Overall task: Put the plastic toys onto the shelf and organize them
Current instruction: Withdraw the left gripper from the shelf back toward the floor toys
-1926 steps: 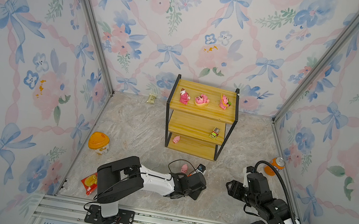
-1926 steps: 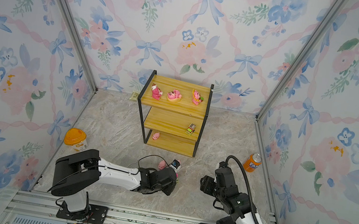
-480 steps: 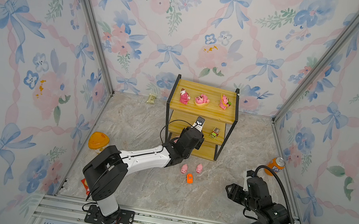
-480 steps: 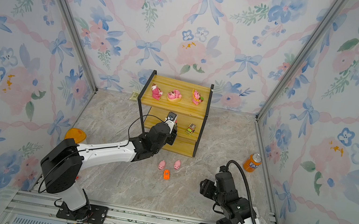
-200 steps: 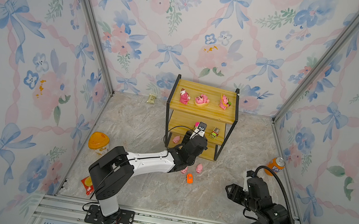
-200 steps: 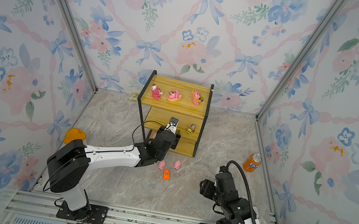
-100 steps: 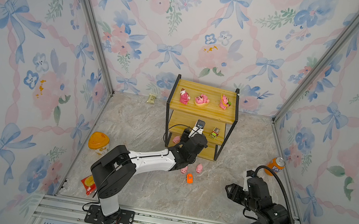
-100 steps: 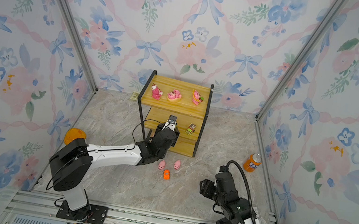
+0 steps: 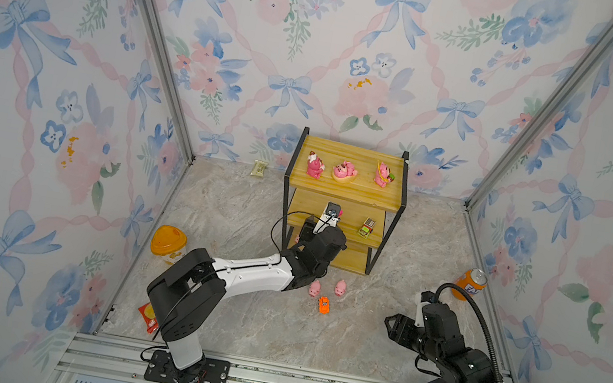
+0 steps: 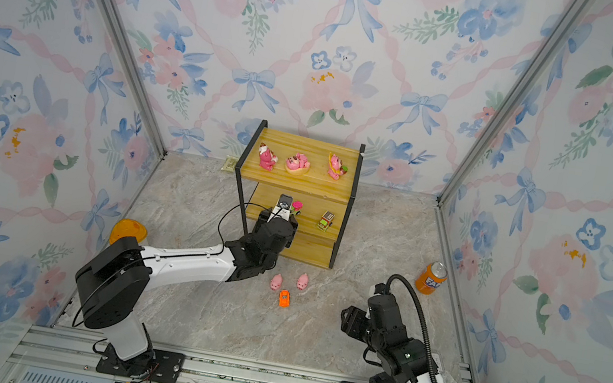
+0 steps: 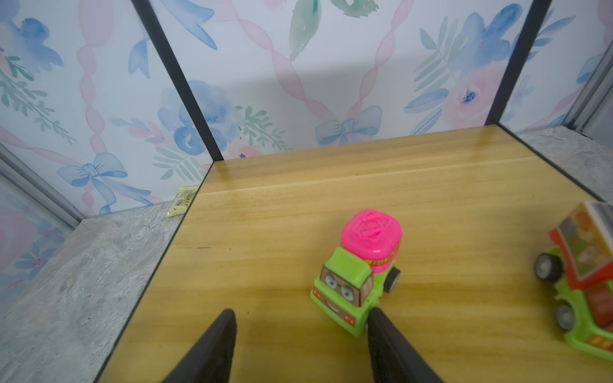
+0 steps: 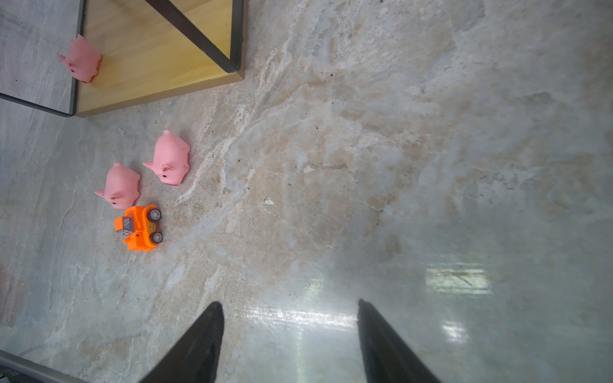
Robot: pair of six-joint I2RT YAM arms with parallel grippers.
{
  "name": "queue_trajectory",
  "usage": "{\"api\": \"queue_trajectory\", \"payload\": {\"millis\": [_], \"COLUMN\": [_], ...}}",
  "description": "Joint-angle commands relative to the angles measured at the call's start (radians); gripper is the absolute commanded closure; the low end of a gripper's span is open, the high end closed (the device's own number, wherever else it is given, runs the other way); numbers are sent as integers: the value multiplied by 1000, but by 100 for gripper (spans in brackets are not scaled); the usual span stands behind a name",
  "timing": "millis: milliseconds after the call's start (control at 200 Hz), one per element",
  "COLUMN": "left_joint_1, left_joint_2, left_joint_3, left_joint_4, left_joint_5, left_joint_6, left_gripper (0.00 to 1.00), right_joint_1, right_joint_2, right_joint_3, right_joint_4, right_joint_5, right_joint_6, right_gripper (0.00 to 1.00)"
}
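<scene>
One pink-green car (image 11: 360,275) on shelf (image 11: 265,232) middle board, cab towards left gripper (image 11: 301,311), jaws apart, gripping nothing.

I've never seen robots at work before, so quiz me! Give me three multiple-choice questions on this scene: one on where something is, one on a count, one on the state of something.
1. Where is the orange car?
A. on the floor in front of the shelf
B. on top of the shelf
C. on the shelf's middle level

2. How many pink bear figurines stand on the top board?
A. one
B. five
C. three

3. What state is the right gripper in?
A. shut on a toy
B. open, holding nothing
C. pressed against the shelf

Answers:
1 A: both top views show it on the floor beside two pigs.
2 C: three stand in a row.
3 B: the right wrist view shows its jaws apart over bare floor.
</scene>
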Motion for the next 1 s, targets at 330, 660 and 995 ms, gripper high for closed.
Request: {"api": "queue_trajectory", "payload": {"millis": [330, 660, 995], "left_joint_1": [6, 6, 5], "left_joint_2": [-21, 12, 7], "left_joint_3": [-14, 8, 12], "left_joint_4": [7, 9, 23], "left_joint_5": [44, 84, 143], "left_joint_6": [7, -2, 18], "left_gripper": [35, 35, 34], "right_joint_1": [-10, -11, -11], "right_joint_2": [-5, -9, -13], "right_joint_3": [-16, -16, -17], "right_joint_4": [5, 2, 2], "right_joint_5": [-3, 3, 2], "right_joint_6": [-5, -1, 1], "right_gripper": [33, 33, 33]}}
